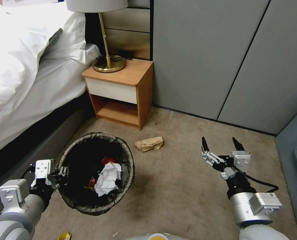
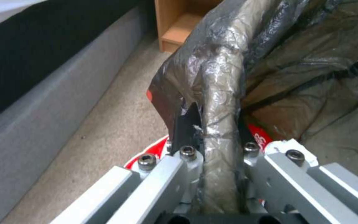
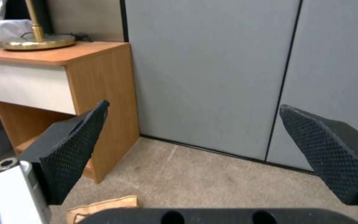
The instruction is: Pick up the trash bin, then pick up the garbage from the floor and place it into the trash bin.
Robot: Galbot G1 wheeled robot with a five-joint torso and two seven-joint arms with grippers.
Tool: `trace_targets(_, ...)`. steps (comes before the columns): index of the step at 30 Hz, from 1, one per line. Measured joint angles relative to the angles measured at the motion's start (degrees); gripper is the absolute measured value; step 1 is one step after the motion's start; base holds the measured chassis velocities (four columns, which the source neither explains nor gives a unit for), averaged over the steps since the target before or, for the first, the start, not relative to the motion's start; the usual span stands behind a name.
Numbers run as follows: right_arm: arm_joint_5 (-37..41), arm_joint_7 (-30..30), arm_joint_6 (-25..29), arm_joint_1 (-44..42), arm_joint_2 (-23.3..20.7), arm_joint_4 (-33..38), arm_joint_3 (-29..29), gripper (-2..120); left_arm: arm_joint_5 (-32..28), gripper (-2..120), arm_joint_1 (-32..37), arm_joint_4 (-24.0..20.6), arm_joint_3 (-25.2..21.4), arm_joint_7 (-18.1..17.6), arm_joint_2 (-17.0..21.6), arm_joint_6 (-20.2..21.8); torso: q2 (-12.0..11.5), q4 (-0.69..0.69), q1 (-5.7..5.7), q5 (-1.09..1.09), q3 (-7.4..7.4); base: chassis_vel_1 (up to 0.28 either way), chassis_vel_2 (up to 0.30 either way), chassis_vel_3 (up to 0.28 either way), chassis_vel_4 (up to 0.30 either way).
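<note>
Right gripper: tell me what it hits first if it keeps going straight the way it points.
Probably the grey wall panel. The open right gripper points over bare carpet; the paper bag lies below its line and the nightstand off to one side. Depth is uncertain.

Supporting surface: beige carpeted floor (image 1: pixel 188 186); a tan paper bag (image 1: pixel 149 143) lies crumpled on it, between the nightstand (image 1: pixel 121 93) and the open carpet, just beside the nightstand's front corner; a yellow snack packet (image 1: pixel 64 236) lies at the near edge of the floor, with a small white scrap (image 1: pixel 115 234) near it; the wooden nightstand stands on the floor against the grey wall panels, beside the bed (image 1: pixel 28 73); a brass-based lamp (image 1: pixel 108 63) stands on the nightstand top.
</note>
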Motion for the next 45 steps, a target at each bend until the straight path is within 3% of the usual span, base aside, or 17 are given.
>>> trace_targets(17,-0.01,0.09,-0.23,0.21,-0.19,-0.83,-1.1,100,0.03,1,0.25,0.0,-0.19,-0.15,0.03,0.0,0.0,0.0,0.0,0.0,0.0,-0.112,0.115,0.114,-0.122)
trace_targets(23,3.45,1.69,-2.32,3.31,-1.46,-2.9,-1.98,100,-0.34,1,0.31,0.0,-0.94,-0.29,0.32,0.0,0.0,0.0,0.01,0.0,0.0,-0.096,0.094,0.098,-0.087)
trace_targets(26,7.71,3.09,-4.4,5.99,-2.66,-3.89,-2.75,100,-0.62,1,0.4,0.0,-1.42,-0.4,0.46,0.0,0.0,0.0,0.01,0.0,0.0,-0.031,0.054,0.031,-0.036)
trace_targets(28,16.27,6.51,-7.92,11.59,-5.27,-6.36,-5.02,100,-1.3,1,0.69,0.0,-2.04,-0.9,0.74,0.0,0.0,0.01,0.0,0.01,-0.01,0.0,0.0,0.0,0.0)
trace_targets(36,30.02,13.48,-12.88,24.88,-9.31,-14.69,-11.97,100,-3.36,1,1.41,0.0,-4.09,-1.71,1.77,0.0,0.0,0.0,0.0,0.01,0.0,0.0,0.0,0.0,0.0)
trace_targets(45,45.16,20.14,-16.43,37.47,-9.02,-23.91,-19.34,100,-3.66,1,2.12,0.0,-5.66,-1.86,2.24,0.0,0.0,0.02,0.01,0.0,0.0,0.0,0.0,0.0,0.0)
